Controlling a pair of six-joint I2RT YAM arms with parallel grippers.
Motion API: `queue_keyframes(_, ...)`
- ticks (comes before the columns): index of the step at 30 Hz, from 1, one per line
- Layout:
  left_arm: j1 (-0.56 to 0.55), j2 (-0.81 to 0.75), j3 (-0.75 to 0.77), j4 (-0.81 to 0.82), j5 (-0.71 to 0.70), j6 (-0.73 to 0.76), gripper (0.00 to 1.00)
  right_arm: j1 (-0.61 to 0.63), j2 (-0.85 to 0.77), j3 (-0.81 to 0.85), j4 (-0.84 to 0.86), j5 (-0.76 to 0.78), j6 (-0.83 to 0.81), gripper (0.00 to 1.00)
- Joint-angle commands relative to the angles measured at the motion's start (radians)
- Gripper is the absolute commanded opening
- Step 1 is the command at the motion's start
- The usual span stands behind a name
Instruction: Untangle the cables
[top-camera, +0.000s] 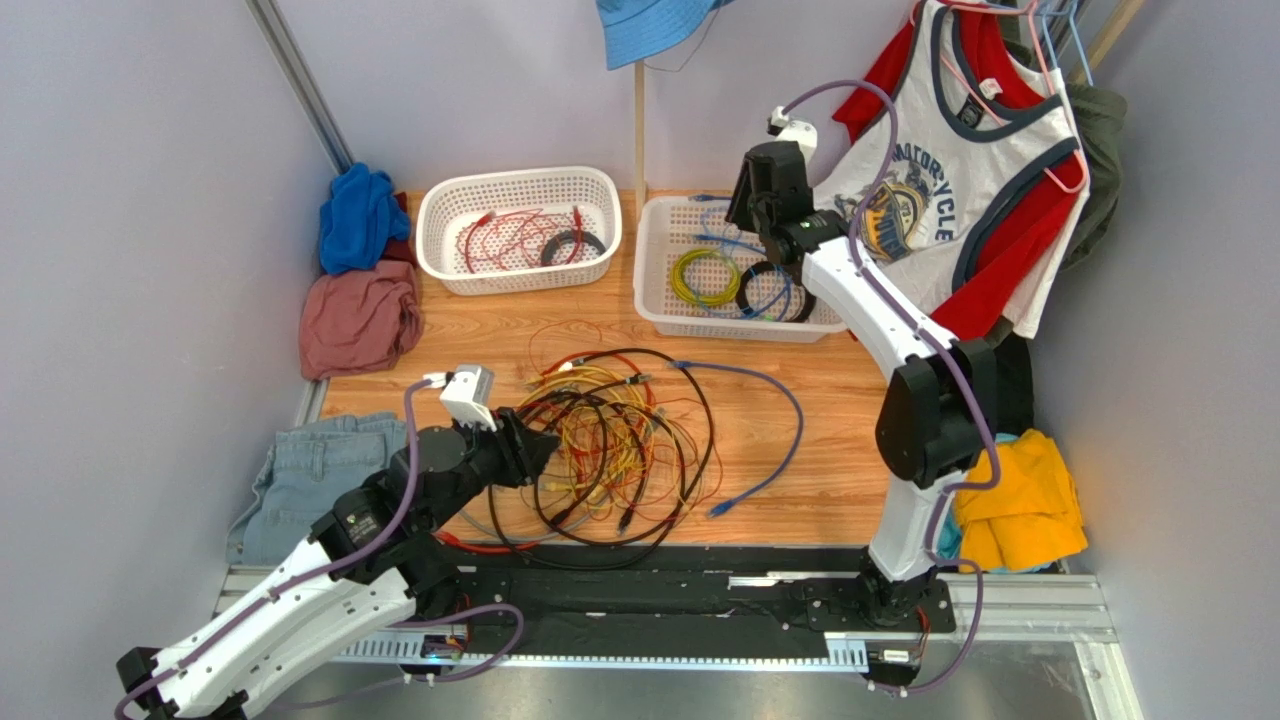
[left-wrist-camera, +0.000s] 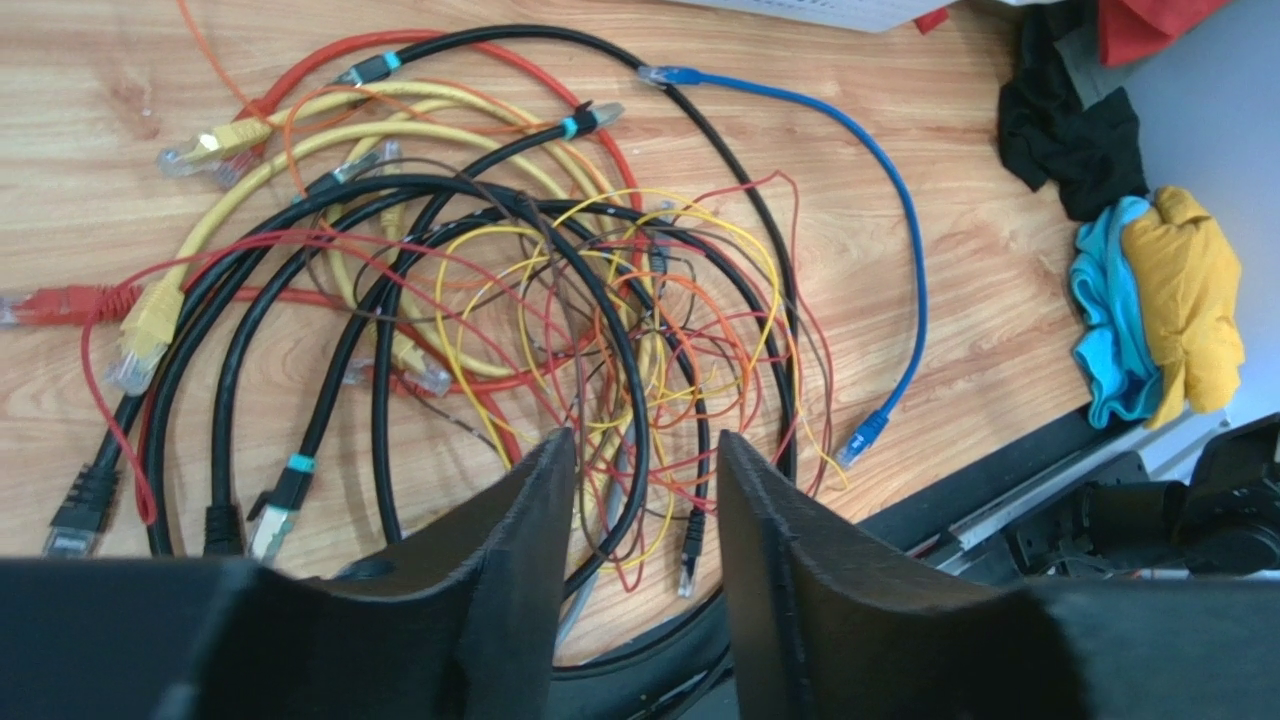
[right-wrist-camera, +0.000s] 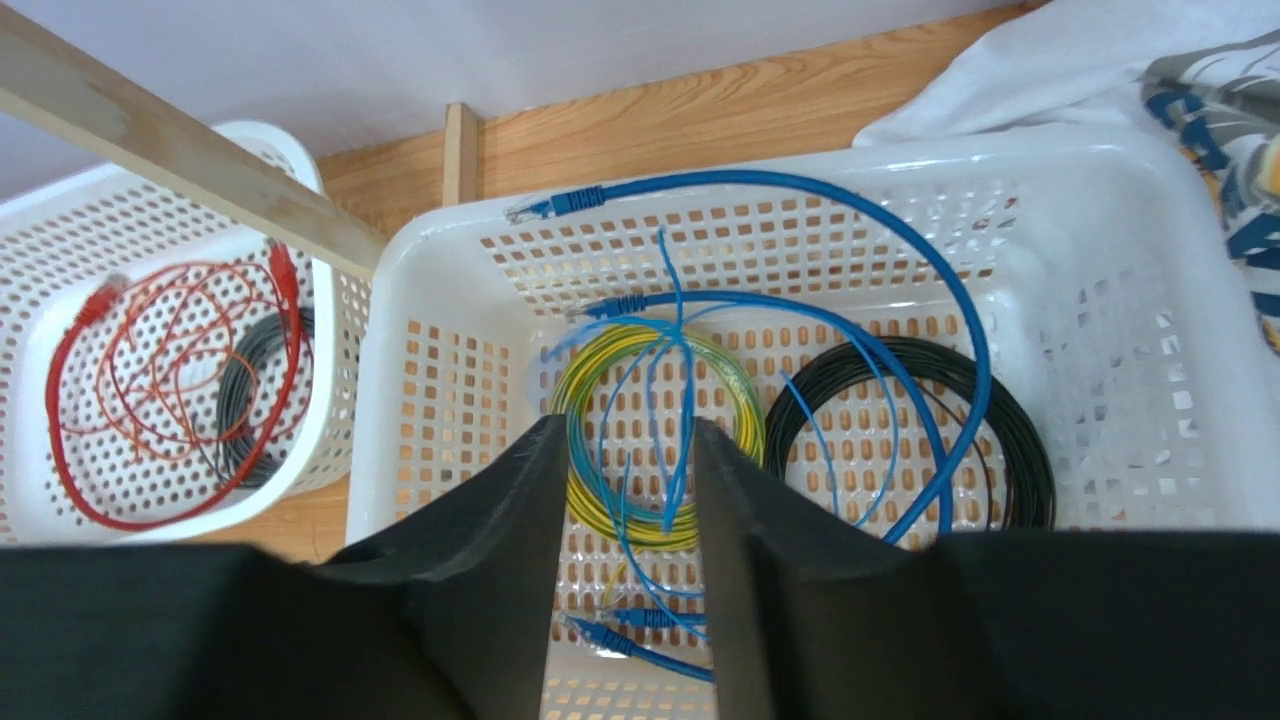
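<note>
L gripper (left-wrist-camera: 646, 453) part open, empty, well above table by tangled cables (top-camera: 609, 443). R gripper (right-wrist-camera: 627, 435) part open, empty, above far right basket (right-wrist-camera: 394, 323): blue cords (right-wrist-camera: 676, 183), yellow-green coil (right-wrist-camera: 736, 405), black coil (right-wrist-camera: 902, 350). Left basket (top-camera: 519, 177): red cords (right-wrist-camera: 54, 398), dark coil (right-wrist-camera: 241, 398)

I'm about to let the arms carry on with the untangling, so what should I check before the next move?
1. Left gripper empty: ok, jaws apart at the near edge of the cables.
2. Right gripper empty: ok, jaws apart above the right basket.
3. Pile separated: not ok, black, red and yellow cords interloop.
4. Blue cable free of the pile: cannot tell, one plug lies against a black loop.
</note>
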Motion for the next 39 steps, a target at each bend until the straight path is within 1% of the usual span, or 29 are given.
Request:
queue_keyframes(1,0.001,-0.022,0.009,-0.050,-0.042,-0.011,0.52,0.005,-0.014,0.047,-0.069,-0.036,0.077,0.48)
queue_keyframes(2,0.001,-0.026,0.011,-0.056,-0.045,-0.011,0.54,0.005,-0.041,0.008,-0.037,-0.050,0.093,0.49)
queue_keyframes(3,0.001,-0.037,0.012,-0.056,-0.044,-0.011,0.54,0.010,-0.110,-0.089,-0.003,-0.064,0.108,0.49)
queue_keyframes(4,0.001,-0.040,0.012,-0.058,-0.044,-0.013,0.55,0.014,-0.147,-0.133,0.058,-0.076,0.131,0.49)
queue_keyframes(5,0.001,-0.045,0.012,-0.055,-0.047,-0.019,0.55,0.021,-0.219,-0.179,0.074,-0.079,0.146,0.49)
queue_keyframes(7,0.001,-0.048,0.008,-0.050,-0.050,-0.026,0.54,0.028,-0.296,-0.300,0.117,-0.110,0.194,0.48)
queue_keyframes(8,0.001,-0.046,0.005,-0.038,-0.053,-0.033,0.54,0.040,-0.384,-0.344,0.134,-0.127,0.206,0.47)
queue_keyframes(9,0.001,-0.043,0.000,-0.030,-0.054,-0.037,0.54,0.053,-0.434,-0.456,0.196,-0.144,0.217,0.47)
queue_keyframes(10,0.001,-0.042,-0.003,-0.023,-0.054,-0.042,0.54,0.070,-0.484,-0.511,0.235,-0.179,0.225,0.46)
queue_keyframes(11,0.001,-0.031,-0.015,-0.003,-0.053,-0.051,0.54,0.111,-0.576,-0.561,0.270,-0.199,0.223,0.46)
queue_keyframes(12,0.001,-0.022,-0.021,0.008,-0.047,-0.052,0.54,0.137,-0.615,-0.649,0.310,-0.219,0.214,0.46)
queue_keyframes(13,0.001,-0.011,-0.026,0.029,-0.039,-0.060,0.53,0.168,-0.649,-0.677,0.307,-0.243,0.182,0.46)
queue_keyframes(14,0.001,0.019,-0.035,0.037,-0.036,-0.063,0.53,0.235,-0.694,-0.702,0.292,-0.239,0.163,0.46)
queue_keyframes(17,0.001,0.100,-0.041,0.060,-0.013,-0.079,0.51,0.345,-0.729,-0.796,0.215,-0.263,0.140,0.45)
queue_keyframes(20,0.001,0.168,-0.046,0.103,0.025,-0.082,0.49,0.430,-0.736,-0.906,0.174,-0.242,0.149,0.43)
queue_keyframes(23,0.001,0.196,-0.047,0.114,0.016,-0.097,0.49,0.468,-0.752,-1.035,0.206,-0.234,0.177,0.42)
queue_keyframes(26,0.001,0.191,-0.037,0.079,-0.060,-0.120,0.50,0.479,-0.779,-1.111,0.230,-0.230,0.197,0.42)
queue_keyframes(29,0.001,0.194,-0.026,0.050,-0.140,-0.131,0.58,0.485,-0.792,-1.148,0.244,-0.227,0.196,0.42)
queue_keyframes(32,0.002,0.225,-0.006,0.004,-0.180,-0.169,0.74,0.485,-0.795,-1.161,0.246,-0.207,0.197,0.43)
queue_keyframes(33,0.005,0.234,0.000,-0.012,-0.188,-0.183,0.83,0.485,-0.801,-1.168,0.238,-0.169,0.197,0.43)
queue_keyframes(35,0.013,0.245,0.006,-0.042,-0.197,-0.209,0.85,0.484,-0.825,-1.172,0.191,-0.098,0.208,0.43)
queue_keyframes(36,0.016,0.242,0.005,-0.053,-0.199,-0.218,0.86,0.485,-0.850,-1.169,0.171,-0.016,0.215,0.43)
queue_keyframes(38,0.021,0.224,-0.001,-0.056,-0.203,-0.224,0.86,0.485,-0.877,-1.173,0.125,0.049,0.237,0.44)
queue_keyframes(39,0.027,0.217,-0.004,-0.058,-0.205,-0.226,0.86,0.487,-0.905,-1.176,0.105,0.113,0.252,0.45)
